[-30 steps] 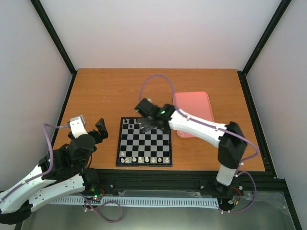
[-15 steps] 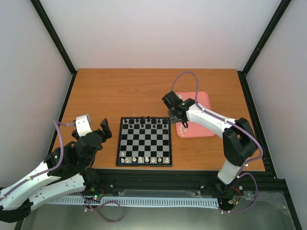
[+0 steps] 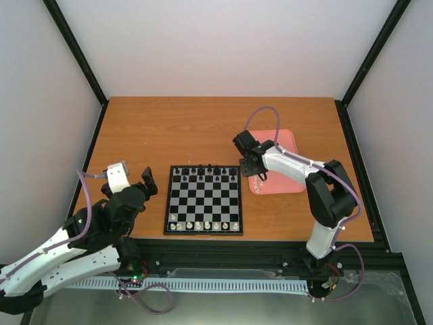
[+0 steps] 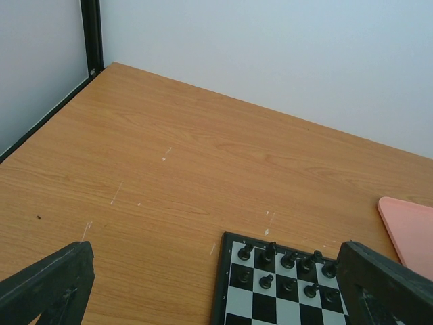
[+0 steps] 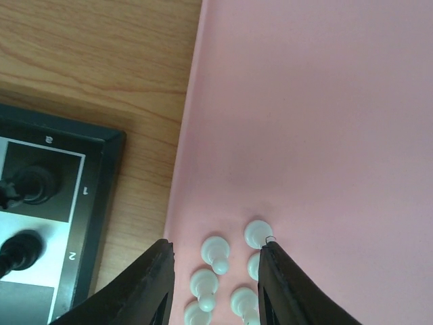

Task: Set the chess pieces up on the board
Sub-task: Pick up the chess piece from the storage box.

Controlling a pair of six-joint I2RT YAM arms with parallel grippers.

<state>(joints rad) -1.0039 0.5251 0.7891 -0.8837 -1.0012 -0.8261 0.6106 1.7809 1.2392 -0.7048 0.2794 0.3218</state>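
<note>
— While the right gripper (image 5: 216, 245) hangs just off the board's (image 3: 203, 200) far right corner, where do the white chess pieces (image 5: 204, 284) sit against it?

— A small cluster of them stands directly between its fingers (image 5: 152, 291), on the pink tray (image 5: 325, 122) that lies just right of the board. One finger is on the board side of the cluster and the other is on the far side.

— Are the jaws pinching one?

— They are drawn in to a middling gap. The finger away from the board is against a piece or two, while a strip of bare tray shows between the board-side finger and its nearest piece. Nothing looks clamped.

— Any more white ones?

— A row of them lines the board's near edge. The black pieces (image 3: 203, 170) fill its far rows.

— And the left gripper (image 3: 130, 177)?

— It is spread as wide as it goes, holding nothing, over the table (image 4: 203, 156) just left of the board's far left corner, well apart from every white piece.
</note>
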